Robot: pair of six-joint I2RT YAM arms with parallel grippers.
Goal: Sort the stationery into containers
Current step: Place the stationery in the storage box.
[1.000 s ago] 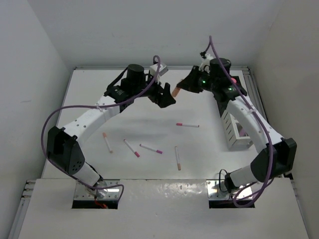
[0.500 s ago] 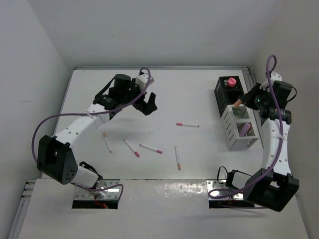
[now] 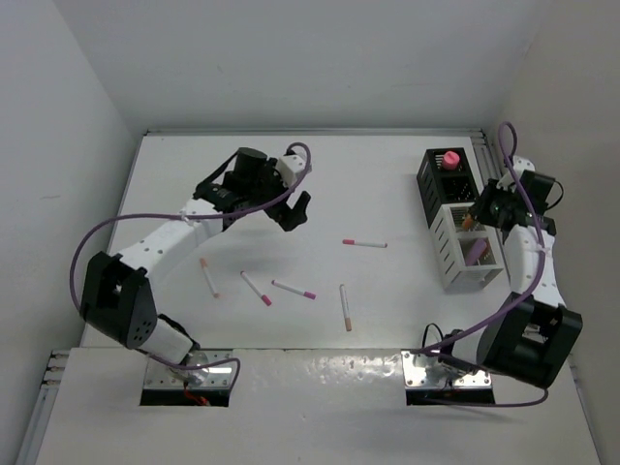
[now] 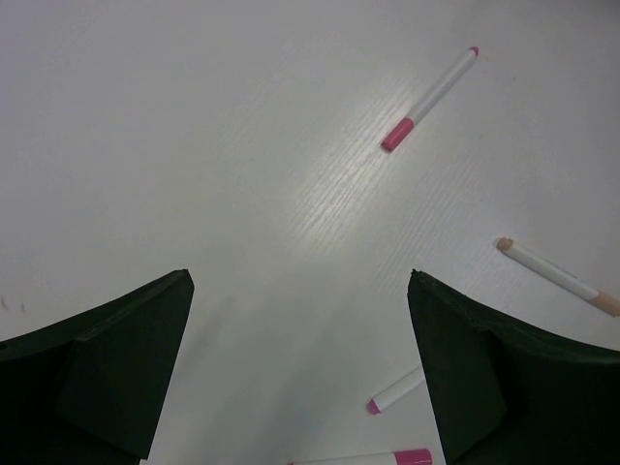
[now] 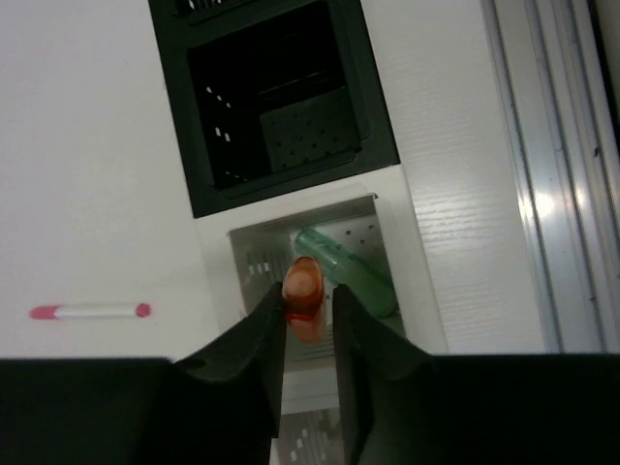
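Orange piece [image 5: 303, 283] pinched above white rack [image 5: 302, 225]

Overhead: right gripper [image 3: 475, 215] sits over the white rack, which stands just beside the black holder [image 3: 438, 184]. Left gripper [image 3: 295, 208] hangs over the table [image 3: 387, 184], and five pens [image 3: 364, 243] lie scattered nearer the bases.

Left wrist: fingers spread wide with nothing between them, pens lying below.

Right wrist: fingers clamp the chunky piece over a rack compartment holding a mint-green piece [image 5: 344, 271].
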